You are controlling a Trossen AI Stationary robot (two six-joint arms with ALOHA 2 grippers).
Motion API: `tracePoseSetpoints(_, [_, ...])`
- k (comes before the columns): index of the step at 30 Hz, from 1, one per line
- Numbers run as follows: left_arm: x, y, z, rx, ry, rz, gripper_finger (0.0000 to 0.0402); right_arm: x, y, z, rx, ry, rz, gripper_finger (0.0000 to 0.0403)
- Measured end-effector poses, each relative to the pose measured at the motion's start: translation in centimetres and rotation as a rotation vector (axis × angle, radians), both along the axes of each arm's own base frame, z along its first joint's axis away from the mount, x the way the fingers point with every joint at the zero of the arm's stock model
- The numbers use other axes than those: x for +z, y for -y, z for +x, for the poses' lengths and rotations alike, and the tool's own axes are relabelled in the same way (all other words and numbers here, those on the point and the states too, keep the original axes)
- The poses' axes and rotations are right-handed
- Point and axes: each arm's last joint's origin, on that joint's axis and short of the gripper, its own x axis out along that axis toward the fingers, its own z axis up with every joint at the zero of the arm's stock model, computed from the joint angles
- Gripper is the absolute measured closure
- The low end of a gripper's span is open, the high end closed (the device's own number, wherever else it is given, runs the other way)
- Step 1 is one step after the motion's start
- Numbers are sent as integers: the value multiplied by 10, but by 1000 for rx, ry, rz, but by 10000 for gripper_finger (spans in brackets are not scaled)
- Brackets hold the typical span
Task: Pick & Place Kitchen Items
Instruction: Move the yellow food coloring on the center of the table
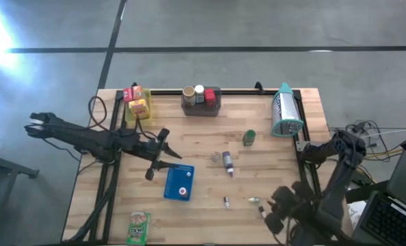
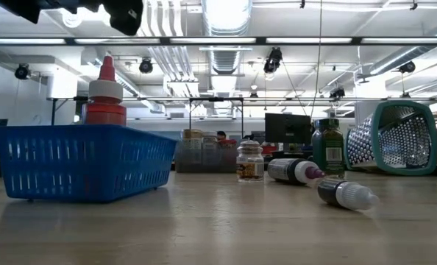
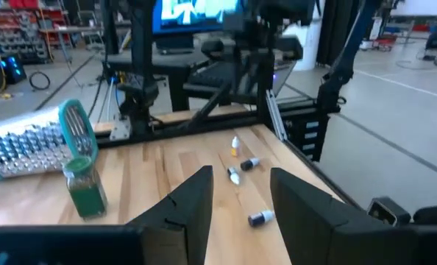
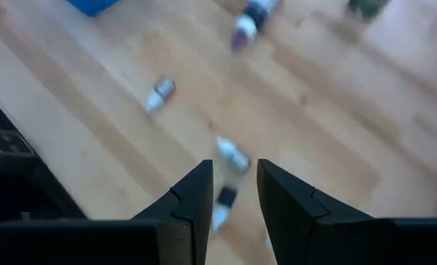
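**Both arms hover over a table strewn with toy groceries**

In the overhead picture the wooden table (image 1: 203,147) fills the middle of the frame. The left gripper (image 1: 158,154) hangs left of centre, just above the blue basket (image 1: 179,182) that sits in the lower middle. Its fingers (image 3: 193,202) stand apart with nothing between them; through the gap the wrist camera sees bare wood and small bottles farther off.

The right gripper (image 1: 277,208) hangs at the lower right of the overhead picture, over the table's near right corner. Its fingers (image 4: 196,195) are also apart and hold nothing. Directly beneath them lie tiny bottles (image 4: 232,156), loose on the wood.

The kitchen items are scattered. A dark bottle with a white cap (image 1: 227,162) lies on its side at the centre, with a small jar (image 1: 217,156) just to its left. A green jar (image 1: 249,137) stands up and to the right of them. A tiny bottle (image 1: 225,201) lies lower down, right of the basket. A green packet (image 1: 139,227) lies at the lower left edge. Yellow and red boxes (image 1: 137,102) fill a bin at the upper left, and cans (image 1: 199,96) sit in a dark bin at the top centre. A teal-rimmed metal grater (image 1: 285,113) lies at the upper right.

In the table-level picture a red-capped bottle (image 2: 105,96) stands up out of the basket at left.
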Motion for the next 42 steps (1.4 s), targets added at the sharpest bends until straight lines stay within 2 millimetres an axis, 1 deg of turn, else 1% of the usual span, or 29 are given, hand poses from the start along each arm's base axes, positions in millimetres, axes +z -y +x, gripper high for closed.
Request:
tracePoseSetpoints(6, [9, 0, 0, 0, 90, -19, 258, -9, -14, -17, -125, -75, 117, 315])
tracePoseSetpoints(12, [11, 0, -2, -1, 100, -22, 258, -15, -23, -25, -184, -73, 153, 324])
tracePoseSetpoints(16, [13, -1, -4, -2, 111, -24, 258, -21, -28, -27, -248, -170, 204, 308])
tracePoseSetpoints(19, [16, -1, -7, -2, 132, -19, 258, -27, -35, -26, -264, -239, 258, 290])
tracePoseSetpoints(22, [20, -2, -11, -2, 160, -8, 258, -30, -41, -26, -259, -254, 294, 271])
tracePoseSetpoints(26, [24, -3, -15, -2, 179, -11, 258, -37, -46, -29, -264, -253, 290, 250])
tracePoseSetpoints(30, [25, -3, -18, -1, 189, -12, 258, -49, -51, -29, -258, -250, 247, 236])
tracePoseSetpoints(36, [26, -3, -19, -1, 195, -3, 258, -78, -62, -23, -244, -246, 198, 220])
tracePoseSetpoints(42, [27, -4, -20, -1, 198, -7, 258, -108, -76, -23, -233, -255, 173, 216])
